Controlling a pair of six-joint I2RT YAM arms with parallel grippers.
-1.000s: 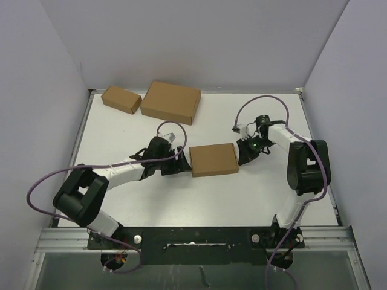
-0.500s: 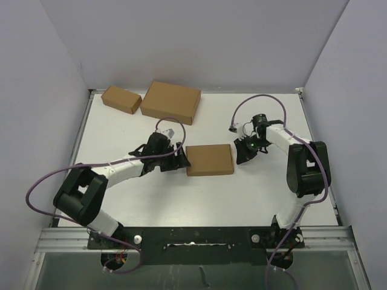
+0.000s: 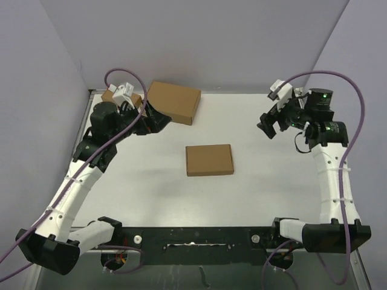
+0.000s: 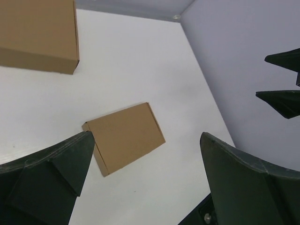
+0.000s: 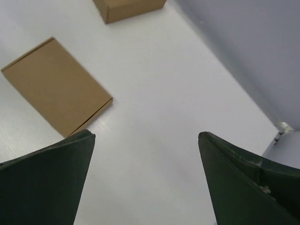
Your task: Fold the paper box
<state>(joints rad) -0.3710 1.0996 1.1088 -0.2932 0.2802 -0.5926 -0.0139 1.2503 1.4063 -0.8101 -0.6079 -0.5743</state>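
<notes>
Top view: a thin, plain brown cardboard paper box (image 3: 209,159) lies flat and closed near the middle of a white table (image 3: 272,187). Its long axis runs left to right across the table. The left gripper (image 3: 152,119) hangs up and off to the box's far left, just by a larger thick brown cardboard box (image 3: 171,101) at the back edge. The right gripper (image 3: 269,124) hangs off to the far right. The paper box sits between them, well apart from both, and neither arm looks clearly nearer.

Left wrist view: the two dark fingers stand wide apart with nothing between them. The paper box shows below and ahead, lying at a slant, with the larger box at upper left.

Right wrist view: these fingers are also spread wide and empty. The paper box lies ahead to the upper left, one short end toward the camera.

With the lid down and both tools clear, the folding looks finished.
</notes>
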